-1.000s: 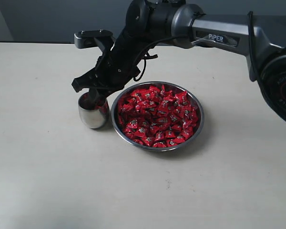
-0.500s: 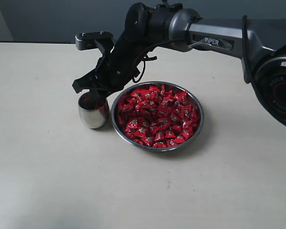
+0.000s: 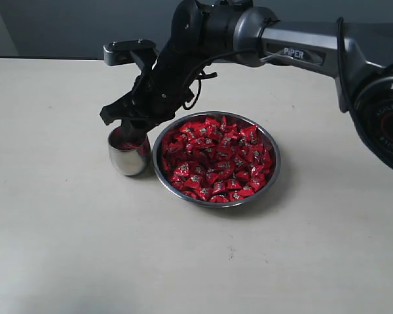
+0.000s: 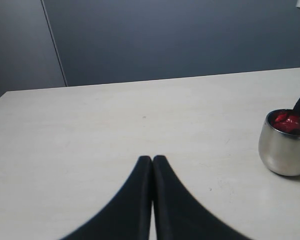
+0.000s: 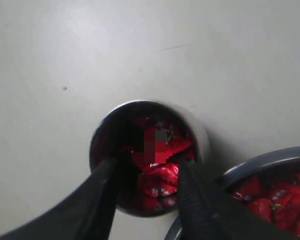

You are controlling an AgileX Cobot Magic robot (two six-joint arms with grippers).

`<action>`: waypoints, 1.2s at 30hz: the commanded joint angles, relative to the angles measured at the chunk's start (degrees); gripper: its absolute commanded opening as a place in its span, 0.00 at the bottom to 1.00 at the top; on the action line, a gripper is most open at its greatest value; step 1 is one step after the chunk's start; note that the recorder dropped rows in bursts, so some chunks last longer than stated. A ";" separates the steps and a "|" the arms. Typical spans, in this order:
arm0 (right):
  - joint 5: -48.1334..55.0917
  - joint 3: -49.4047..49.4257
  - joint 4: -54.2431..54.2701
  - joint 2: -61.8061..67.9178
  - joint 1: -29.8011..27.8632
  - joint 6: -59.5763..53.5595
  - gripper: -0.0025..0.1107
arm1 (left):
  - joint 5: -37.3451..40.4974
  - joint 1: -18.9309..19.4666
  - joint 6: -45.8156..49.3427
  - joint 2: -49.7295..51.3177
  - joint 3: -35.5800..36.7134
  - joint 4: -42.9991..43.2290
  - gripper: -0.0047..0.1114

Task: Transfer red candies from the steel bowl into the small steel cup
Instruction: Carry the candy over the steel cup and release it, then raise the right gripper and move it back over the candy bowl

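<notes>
Right gripper (image 5: pixel 146 164) open, empty, above small polished steel cup (image 3: pixel 126 160); lift straight clear of rim before reaching wide steel bowl (image 3: pixel 217 204) of red wrapped candies (image 3: pixel 216 160)

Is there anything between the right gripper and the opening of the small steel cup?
Nothing visible. The right gripper hangs directly over the small steel cup with its jaws apart, and the cup's mouth is uncovered, with red candies lying inside.
</notes>
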 commanded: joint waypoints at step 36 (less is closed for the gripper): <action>1.23 15.20 -7.20 -17.66 -7.76 3.16 0.37 | -0.11 0.12 -0.10 -0.27 -0.48 0.11 0.04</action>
